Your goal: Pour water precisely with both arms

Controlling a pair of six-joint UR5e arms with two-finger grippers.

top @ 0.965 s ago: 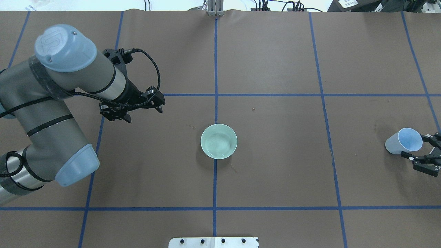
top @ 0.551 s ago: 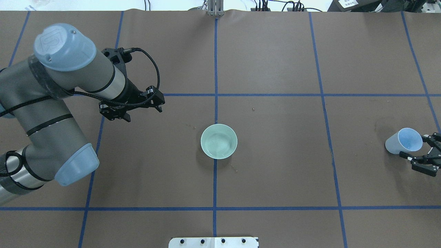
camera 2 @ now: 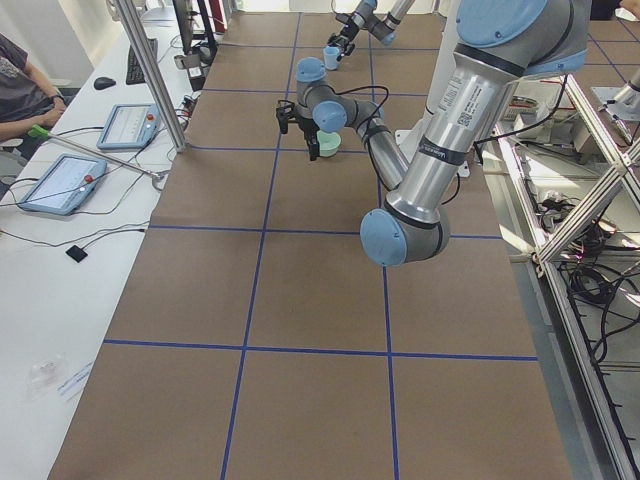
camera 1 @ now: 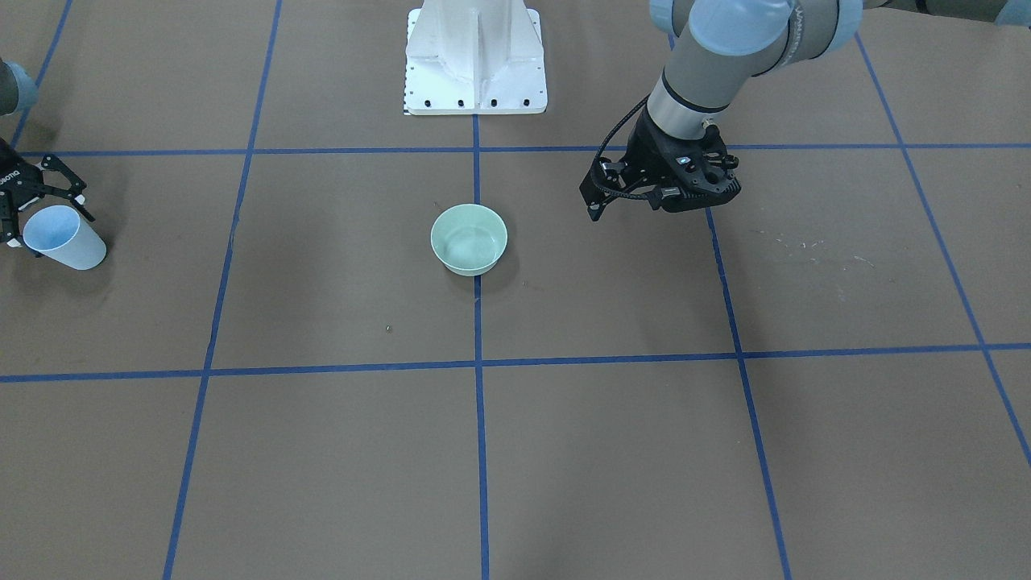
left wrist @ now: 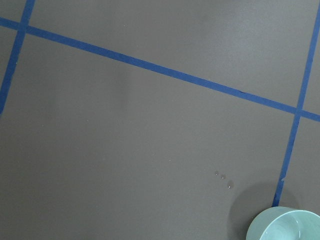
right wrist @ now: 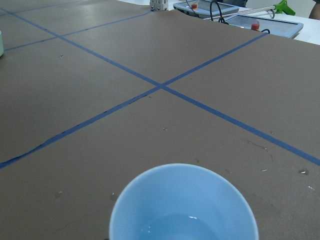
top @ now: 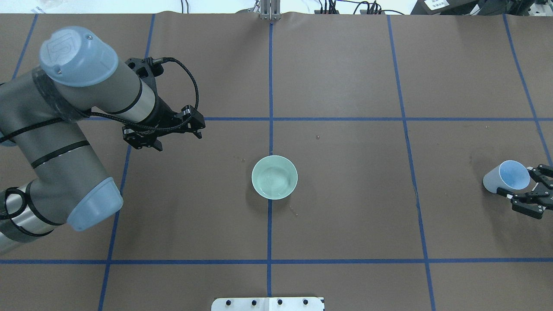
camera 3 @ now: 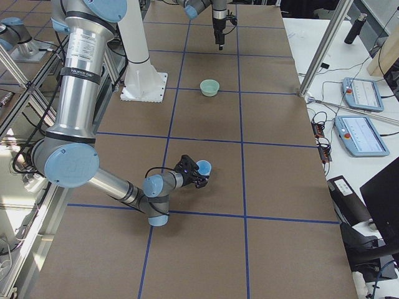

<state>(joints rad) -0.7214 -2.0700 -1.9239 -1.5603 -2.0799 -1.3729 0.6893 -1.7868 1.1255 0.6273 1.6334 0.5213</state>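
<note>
Tipping the cup is the nearest risk. It stands near the table's right end, well apart from the bowl at the middle. The right pincer has a finger on either side of it near the rim; I cannot tell whether they press the wall yet. A high or off-centre squeeze on a light, tapered cup could let it twist or slide out on the lift.

The water is only a shallow pool in the cup's bottom. With so little, a jerk along the long carry to the bowl could slosh some over the lip, and the cup will need a steep tilt before anything runs. A steep tilt probably brings a sudden gush that overshoots the small bowl. Drops already lie on the table beside it.

The left pincer hangs spread and empty, near the bowl but not touching. Unheld, the bowl could shift if the cup knocks it.
</note>
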